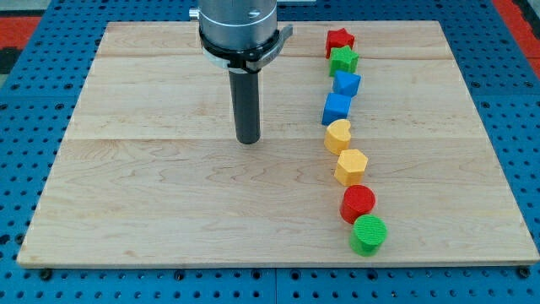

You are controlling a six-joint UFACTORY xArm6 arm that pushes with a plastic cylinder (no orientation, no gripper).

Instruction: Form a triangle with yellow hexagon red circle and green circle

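The yellow hexagon (351, 166) lies on the wooden board (169, 203), right of centre. The red circle (358, 203) lies just below it and the green circle (368, 234) below that, near the board's bottom edge. The three form the lower end of a near-vertical line of blocks. My tip (248, 140) rests on the board near its middle, well to the left of the line, about level with the yellow heart (337, 135). It touches no block.
Above the yellow heart the line continues upward with a blue cube (336, 108), a second blue block (346, 84), a green star (343, 59) and a red star (340, 40). A blue pegboard (25, 127) surrounds the board.
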